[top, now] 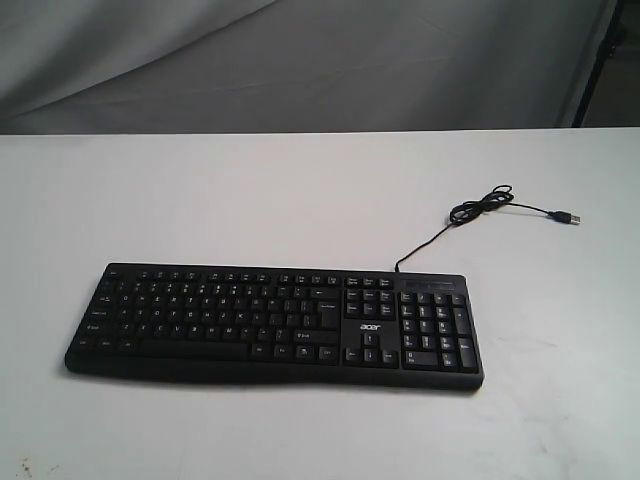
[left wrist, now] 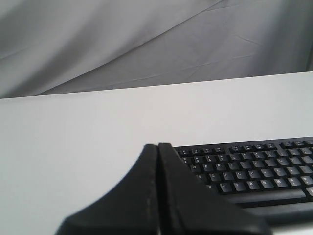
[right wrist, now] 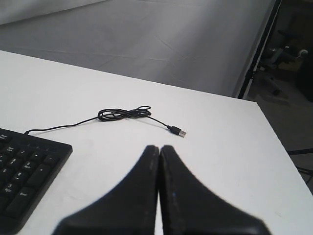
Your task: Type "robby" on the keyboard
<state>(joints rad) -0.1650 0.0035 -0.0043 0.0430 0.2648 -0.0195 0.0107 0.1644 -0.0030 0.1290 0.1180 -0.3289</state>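
The black acer keyboard (top: 275,325) lies flat on the white table (top: 250,190), near its front edge, number pad to the right. Its thin black cable (top: 480,208) coils behind the right end and finishes in a loose USB plug (top: 568,216). Neither arm shows in the exterior view. In the left wrist view my left gripper (left wrist: 158,145) is shut on nothing, its tips beside the left end of the keyboard (left wrist: 254,169). In the right wrist view my right gripper (right wrist: 159,147) is shut and empty, over bare table beside the number pad end of the keyboard (right wrist: 24,171), short of the USB plug (right wrist: 177,131).
Grey cloth (top: 300,60) hangs behind the table. A dark stand (top: 600,60) rises past the table's far right corner. In the right wrist view the table's edge (right wrist: 279,147) drops off to the floor. The cable coil (right wrist: 122,113) lies beyond the right gripper.
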